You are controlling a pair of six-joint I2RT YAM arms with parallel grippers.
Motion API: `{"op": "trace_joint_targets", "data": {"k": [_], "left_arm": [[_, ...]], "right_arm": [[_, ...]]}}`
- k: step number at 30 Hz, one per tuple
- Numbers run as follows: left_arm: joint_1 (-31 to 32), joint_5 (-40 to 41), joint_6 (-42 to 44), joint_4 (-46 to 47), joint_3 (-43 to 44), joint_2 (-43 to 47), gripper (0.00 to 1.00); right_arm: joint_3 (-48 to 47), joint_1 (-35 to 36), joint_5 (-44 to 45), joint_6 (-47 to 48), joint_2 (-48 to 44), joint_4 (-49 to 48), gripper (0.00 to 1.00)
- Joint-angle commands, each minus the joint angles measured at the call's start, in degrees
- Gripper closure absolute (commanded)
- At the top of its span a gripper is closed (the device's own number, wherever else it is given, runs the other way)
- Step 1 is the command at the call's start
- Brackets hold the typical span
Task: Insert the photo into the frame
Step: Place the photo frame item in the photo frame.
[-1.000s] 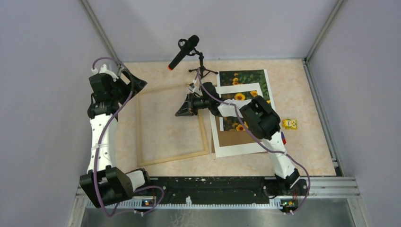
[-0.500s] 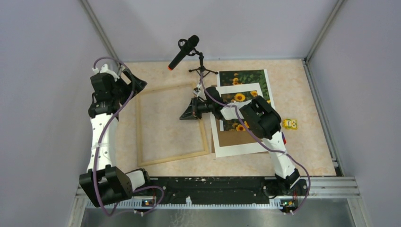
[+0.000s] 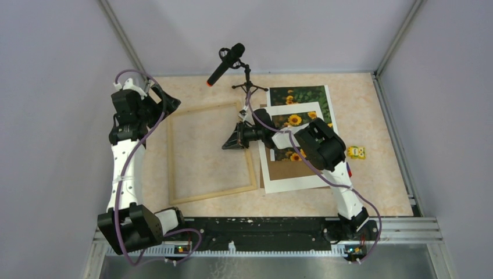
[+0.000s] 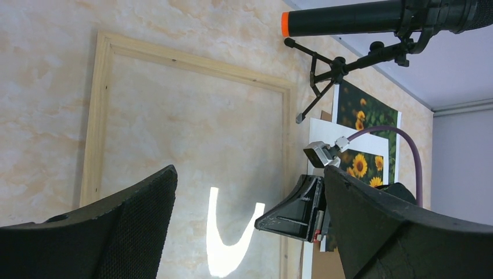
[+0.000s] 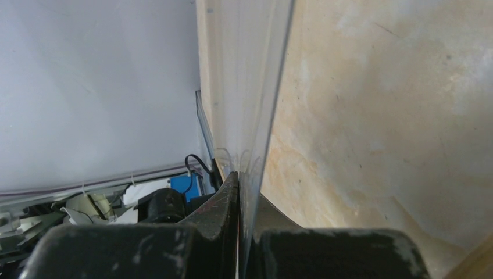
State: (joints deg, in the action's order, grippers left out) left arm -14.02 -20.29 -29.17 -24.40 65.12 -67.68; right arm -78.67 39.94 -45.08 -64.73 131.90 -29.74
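The light wooden frame (image 3: 212, 193) lies flat at the middle left, and the left wrist view shows its strip (image 4: 93, 116). The sunflower photo (image 3: 305, 96) lies at the back right, partly under a white windowed mat (image 3: 290, 183) and on top of a brown backing board (image 3: 290, 170). The same photo (image 4: 363, 110) shows in the left wrist view. My right gripper (image 3: 232, 139) hangs over the frame's right side. In its wrist view that gripper (image 5: 239, 180) is shut on the edge of a clear sheet (image 5: 244, 87). My left gripper (image 3: 165, 104) hovers open over the frame's far left corner, and this gripper (image 4: 250, 174) holds nothing.
A microphone on a small tripod (image 3: 227, 61) stands just behind the frame, its tip ending short of the frame's far edge. A small yellow toy (image 3: 356, 152) sits right of the mat. Grey walls close in the table on three sides.
My right gripper has shifted a little to the right, toward the frame's right strip, still shut on the clear sheet. The left arm has stayed still.
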Motion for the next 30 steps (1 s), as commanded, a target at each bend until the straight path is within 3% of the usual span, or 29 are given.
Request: {"op": "trace_joint_targets", "data": {"k": [1, 30], "left_arm": [[0.46, -0.47, 0.43, 3.07, -0.48, 0.04, 0.02], [0.47, -0.37, 0.56, 3.66, -1.36, 0.32, 0.02]], "right_arm": [[0.25, -0.72, -0.27, 0.47, -1.93, -2.85, 1.0], [1.2, -1.45, -1.97, 0.84, -1.49, -3.14, 1.0]]}}
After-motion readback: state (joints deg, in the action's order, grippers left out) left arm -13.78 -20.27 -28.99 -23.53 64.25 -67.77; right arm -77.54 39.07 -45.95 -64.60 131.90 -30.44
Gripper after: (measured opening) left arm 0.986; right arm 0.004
